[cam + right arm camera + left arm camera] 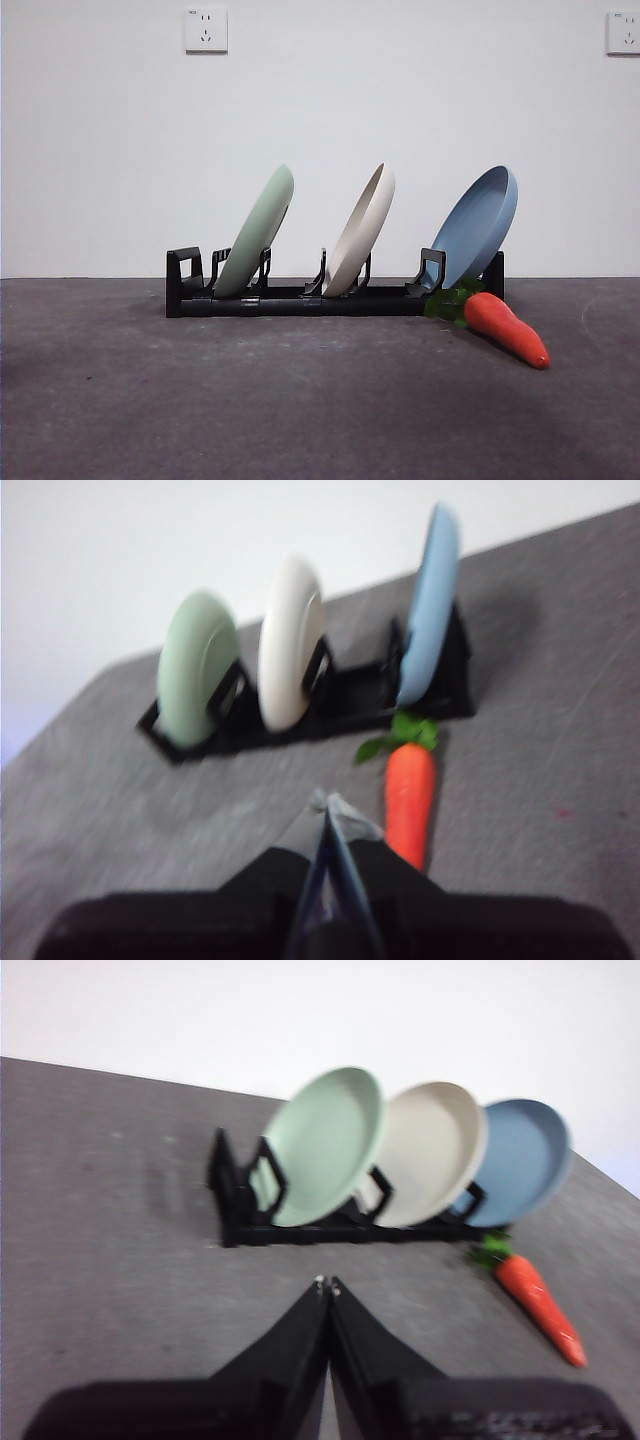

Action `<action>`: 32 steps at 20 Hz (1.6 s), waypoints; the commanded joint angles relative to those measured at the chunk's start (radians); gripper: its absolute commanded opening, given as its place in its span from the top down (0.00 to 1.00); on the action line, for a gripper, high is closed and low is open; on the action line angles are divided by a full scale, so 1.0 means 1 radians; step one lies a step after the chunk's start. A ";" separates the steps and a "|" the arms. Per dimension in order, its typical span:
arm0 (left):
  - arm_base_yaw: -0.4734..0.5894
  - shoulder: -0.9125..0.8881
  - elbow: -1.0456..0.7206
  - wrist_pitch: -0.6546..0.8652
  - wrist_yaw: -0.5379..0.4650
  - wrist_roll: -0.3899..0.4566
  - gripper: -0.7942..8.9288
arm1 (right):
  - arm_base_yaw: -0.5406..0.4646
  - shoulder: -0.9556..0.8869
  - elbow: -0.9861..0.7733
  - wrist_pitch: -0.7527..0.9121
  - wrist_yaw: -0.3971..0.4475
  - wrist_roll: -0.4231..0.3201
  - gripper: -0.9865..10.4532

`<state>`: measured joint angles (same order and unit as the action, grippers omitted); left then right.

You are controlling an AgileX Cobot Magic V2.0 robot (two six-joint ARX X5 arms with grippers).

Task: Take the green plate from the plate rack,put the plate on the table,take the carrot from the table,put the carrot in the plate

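Observation:
The green plate (256, 232) (325, 1142) (198, 666) leans on edge in the left slot of the black plate rack (290, 298) (300, 1230) (330, 705). On the table (300, 400), just off the rack's right end, lies the orange carrot (505, 327) (538, 1303) (410, 800), leaves toward the rack. My left gripper (326, 1284) is shut and empty, hovering short of the rack. My right gripper (326, 805) is also shut and empty, hovering short of the carrot. Neither arm shows in the front view.
A cream plate (362, 230) (432, 1150) (290, 640) stands in the middle slot and a blue plate (478, 225) (522, 1160) (428, 600) in the right one. A white wall with sockets (205, 30) rises behind the table.

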<state>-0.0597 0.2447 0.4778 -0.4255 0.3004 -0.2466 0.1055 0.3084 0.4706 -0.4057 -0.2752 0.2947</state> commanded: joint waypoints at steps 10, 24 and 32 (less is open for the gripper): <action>0.002 0.214 0.217 -0.236 0.283 0.173 0.93 | 0.002 0.325 0.393 -0.462 -0.198 -0.321 0.92; 0.002 0.247 0.233 -0.297 0.331 0.190 0.36 | 0.002 0.401 0.440 -0.592 -0.190 -0.381 0.39; -0.032 0.457 0.364 -0.135 0.333 0.190 0.37 | 0.002 0.401 0.440 -0.592 -0.191 -0.378 0.39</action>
<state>-0.0906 0.6945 0.8452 -0.5671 0.6312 -0.0628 0.1055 0.7105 0.9092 -1.0019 -0.4675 -0.0788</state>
